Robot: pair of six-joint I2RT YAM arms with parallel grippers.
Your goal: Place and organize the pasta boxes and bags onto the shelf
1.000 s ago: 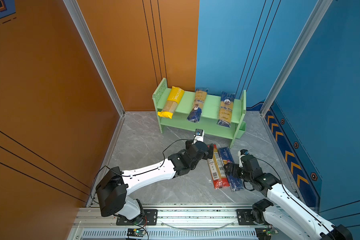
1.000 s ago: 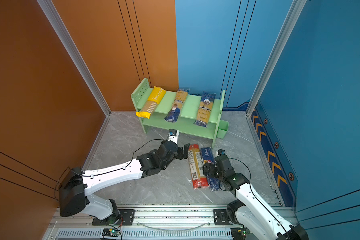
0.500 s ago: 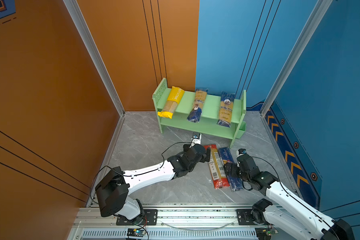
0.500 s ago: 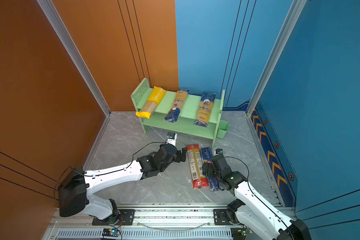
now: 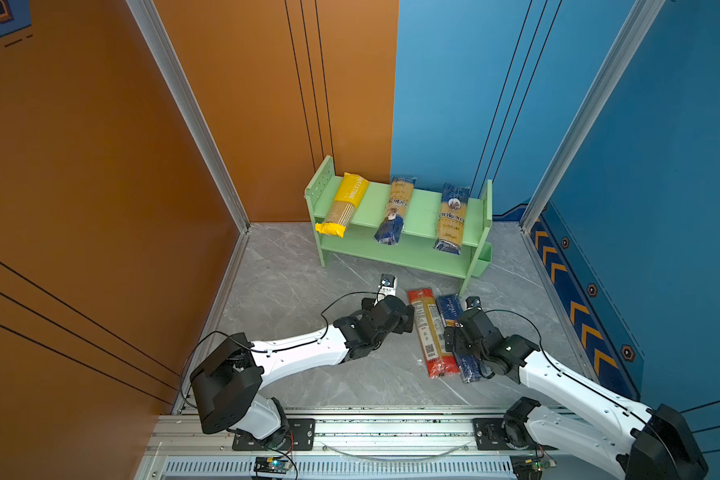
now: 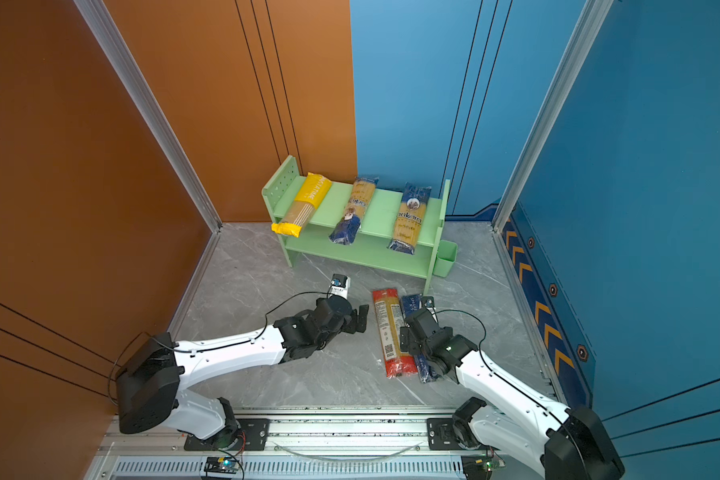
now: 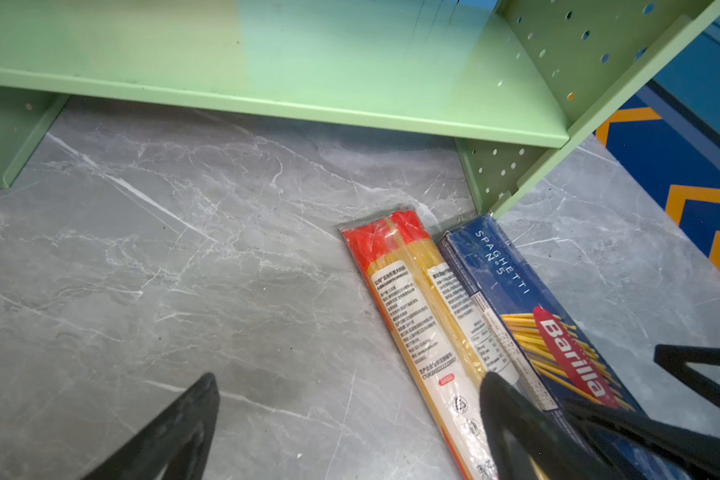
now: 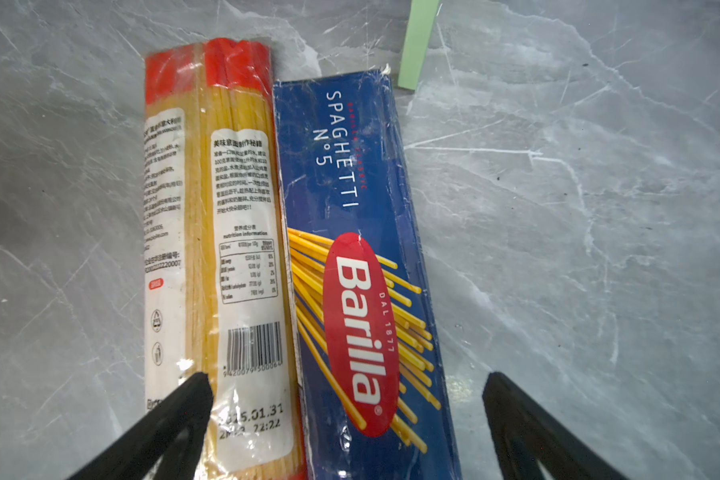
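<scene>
Right tool (image 8: 347,376), spread and empty, hangs over the Barilla box (image 8: 350,187) on the worktop (image 5: 292,291). Left tool (image 7: 348,380), spread too, sits at 9 o'clock of the adjoining red-ended pack (image 8: 233,166). At 12 o'clock, the shelf (image 5: 420,210) holds the yellow pack (image 5: 344,203) and two ankara packs (image 5: 395,208).

The shelf (image 5: 422,208) is light green, its side panels dotted with round holes. The yellow pack (image 5: 344,205) shows tan strands; the middle pack (image 5: 393,212) and the third pack (image 5: 452,218) are blue and yellow. The desk (image 7: 184,270) is grey marble with white veins. The clear pack (image 8: 225,208) has red ends and white labels. The box (image 8: 358,291) is dark blue with a red oval, white lettering and yellow strands. The orange wall (image 5: 267,104) meets the blue wall (image 5: 454,104); a blue strip (image 5: 574,316) bears orange chevrons.
</scene>
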